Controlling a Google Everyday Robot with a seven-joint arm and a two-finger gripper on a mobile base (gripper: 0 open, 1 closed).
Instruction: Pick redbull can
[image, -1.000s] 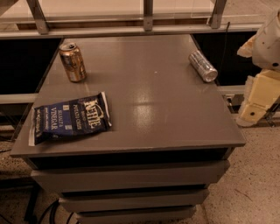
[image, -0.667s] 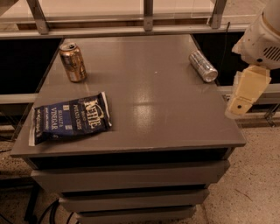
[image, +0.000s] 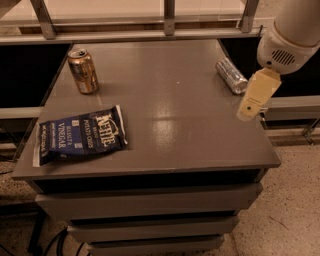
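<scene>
The redbull can (image: 232, 75) is slim and silver-grey. It lies on its side near the far right edge of the grey table (image: 165, 110), its shiny round end towards me. My gripper (image: 255, 97) hangs from the white arm at the upper right, over the table's right edge. It is just in front of and to the right of the can, apart from it. I see nothing held in it.
A wider copper-gold can (image: 83, 71) stands upright at the far left. A dark blue chip bag (image: 80, 135) lies flat at the front left. A metal rail (image: 165, 20) runs behind the table. Drawers sit below the tabletop.
My arm and gripper have moved left and towards the can, from beyond the table's right edge to over it. The cans and the bag have not moved.
</scene>
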